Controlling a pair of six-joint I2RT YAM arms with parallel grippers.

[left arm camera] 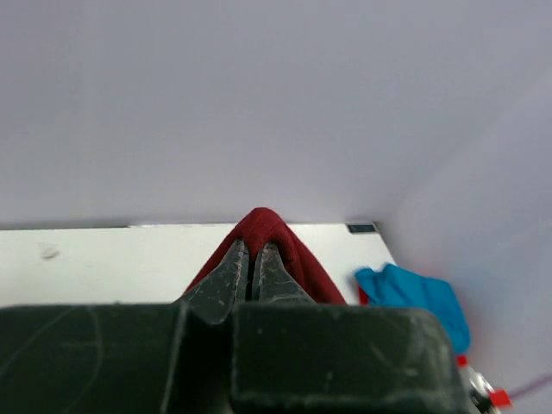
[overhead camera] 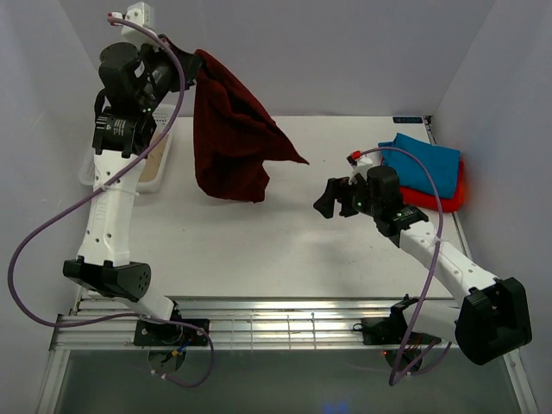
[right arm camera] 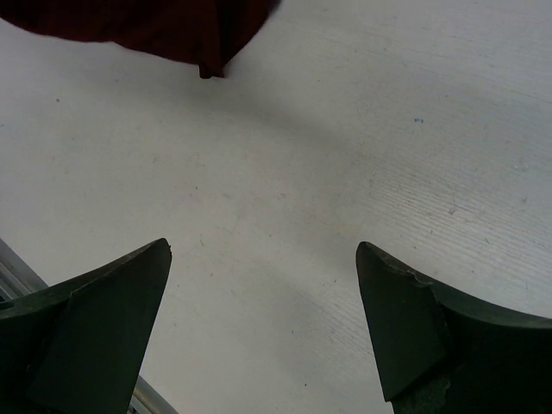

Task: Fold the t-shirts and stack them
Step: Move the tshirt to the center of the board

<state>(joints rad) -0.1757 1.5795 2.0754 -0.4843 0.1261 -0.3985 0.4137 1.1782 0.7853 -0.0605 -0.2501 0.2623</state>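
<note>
- White mesh basket (overhead camera: 93, 169), one: far left of the table, behind the left arm; one beige t-shirt (overhead camera: 156, 166) shows in it.
- Left gripper (overhead camera: 191, 73), one: raised high, jaws clamped on a fold of cloth.
- Maroon t-shirt (overhead camera: 228, 129), one: hangs from that gripper, draping down and to its right over the table.
- Right gripper (overhead camera: 326, 198), one: jaws spread wide and empty, right of the hanging shirt, not touching it.
- Teal-blue t-shirt (overhead camera: 423, 164), one: folded, atop one red-orange tray (overhead camera: 454, 194), far right.
</note>
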